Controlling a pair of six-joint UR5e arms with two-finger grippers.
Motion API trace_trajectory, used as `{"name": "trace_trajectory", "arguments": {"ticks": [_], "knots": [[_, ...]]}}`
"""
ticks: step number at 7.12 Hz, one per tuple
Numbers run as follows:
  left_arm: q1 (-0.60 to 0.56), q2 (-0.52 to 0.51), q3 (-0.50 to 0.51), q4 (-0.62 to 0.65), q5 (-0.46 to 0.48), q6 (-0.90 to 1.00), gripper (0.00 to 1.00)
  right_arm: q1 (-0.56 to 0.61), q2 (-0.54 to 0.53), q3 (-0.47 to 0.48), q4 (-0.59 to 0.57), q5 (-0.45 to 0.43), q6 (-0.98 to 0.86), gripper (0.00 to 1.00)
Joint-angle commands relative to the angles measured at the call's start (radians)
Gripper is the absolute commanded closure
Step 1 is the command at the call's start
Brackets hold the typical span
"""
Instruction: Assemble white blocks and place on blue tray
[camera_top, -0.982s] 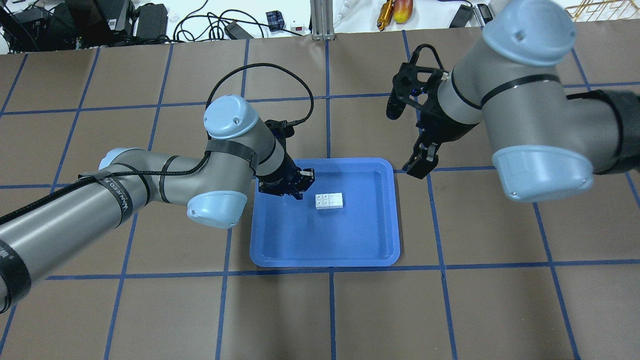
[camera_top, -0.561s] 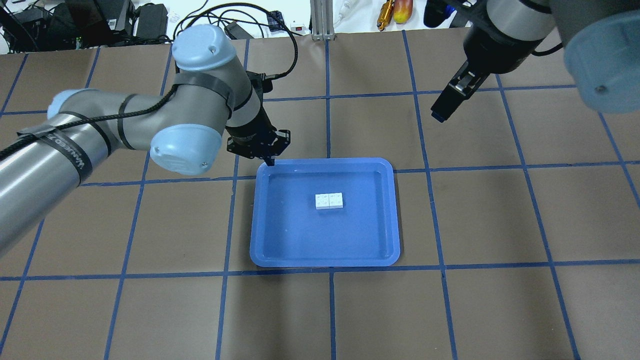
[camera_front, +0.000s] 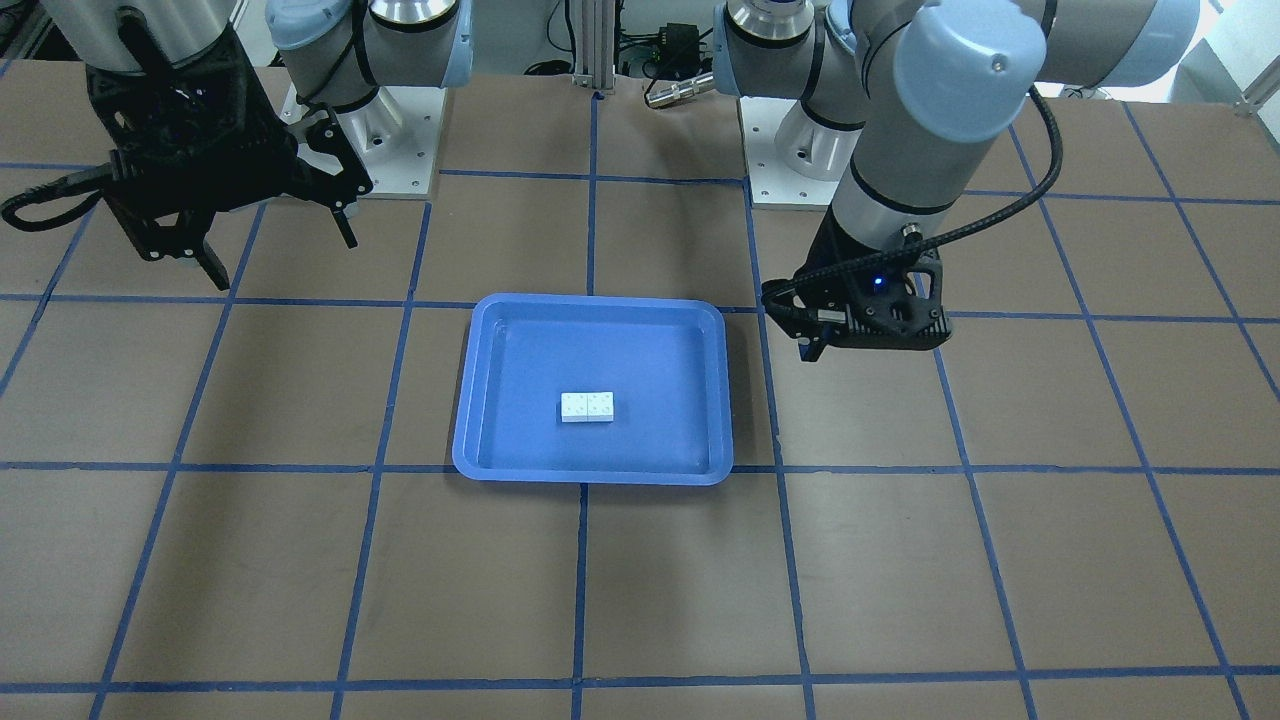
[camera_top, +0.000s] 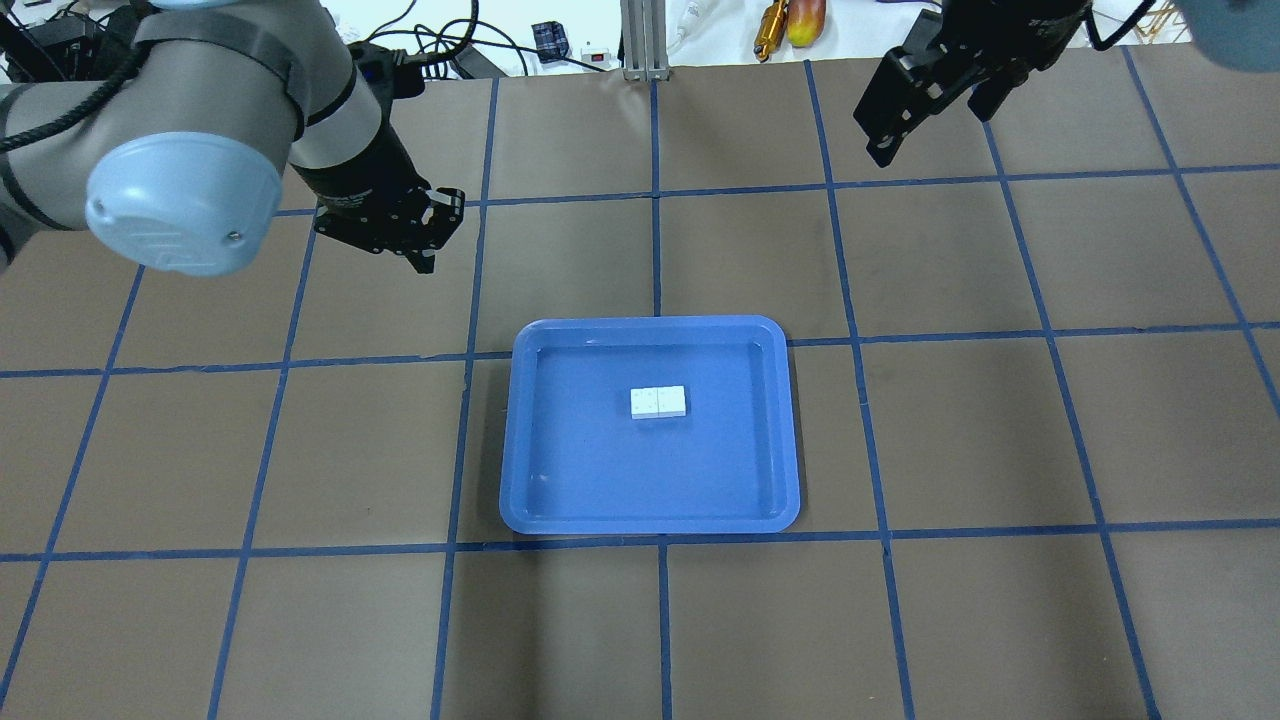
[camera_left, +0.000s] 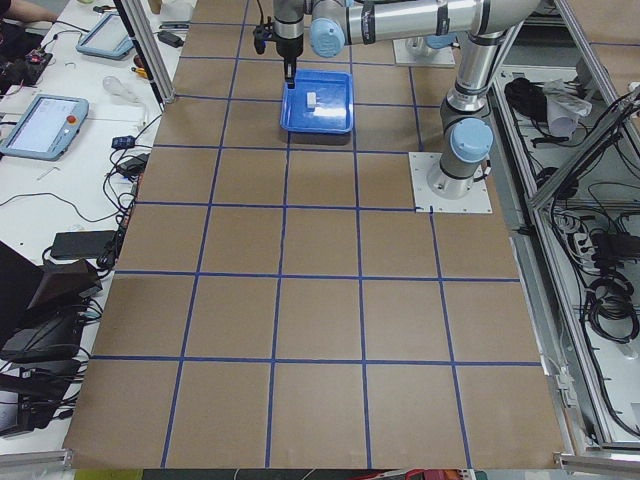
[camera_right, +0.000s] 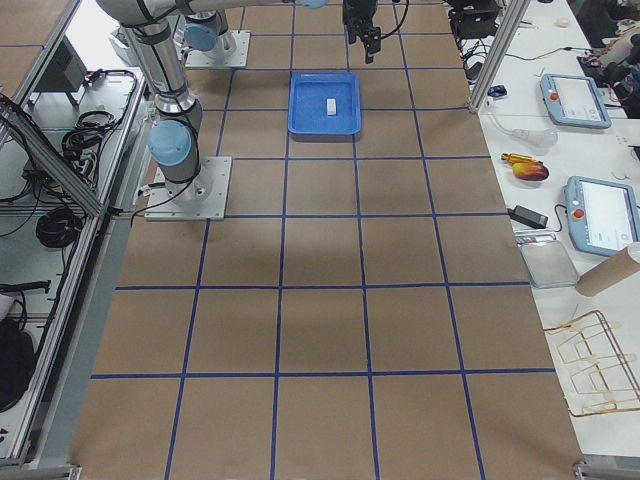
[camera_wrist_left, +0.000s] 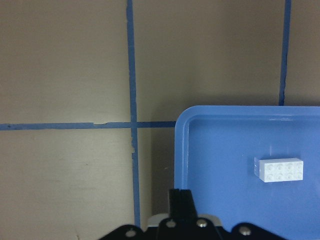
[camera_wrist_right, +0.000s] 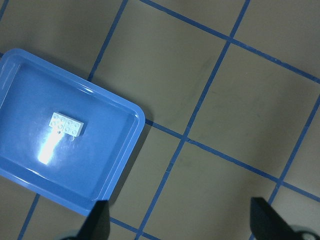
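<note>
The white blocks (camera_top: 659, 401) are joined into one flat piece that lies in the middle of the blue tray (camera_top: 650, 522). The piece also shows in the front view (camera_front: 587, 406), the left wrist view (camera_wrist_left: 279, 170) and the right wrist view (camera_wrist_right: 66, 125). My left gripper (camera_top: 428, 262) is shut and empty, raised above the table beyond the tray's far-left corner. Its fingers (camera_wrist_left: 179, 200) are pressed together. My right gripper (camera_top: 930, 130) is open and empty, high above the far right of the table, well clear of the tray. Its fingers (camera_wrist_right: 100, 220) stand wide apart.
The tray's rim (camera_front: 590, 475) rests on brown table covering with blue grid tape. Both robot bases (camera_front: 370, 150) stand at the table's robot side. Cables, tools and a metal post (camera_top: 640, 40) lie beyond the far edge.
Both arms have pulled up and away from the tray, the left towards the far left, the right towards the far right. The joined white blocks have stayed put in the tray.
</note>
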Motion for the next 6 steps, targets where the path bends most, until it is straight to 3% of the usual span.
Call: {"name": "trace_trajectory", "arguments": {"ticks": [1,2,6], "knots": [[0.057,0.067,0.003,-0.033,0.004,0.031,0.18,0.000,0.011,-0.008,0.010,0.000,0.171,0.00],[0.066,0.087,0.009,-0.041,0.004,0.035,0.00,0.000,0.006,-0.013,0.052,-0.003,0.241,0.00],[0.098,0.057,0.070,-0.080,0.014,0.040,0.00,0.000,0.051,-0.070,0.105,-0.075,0.266,0.00]]}}
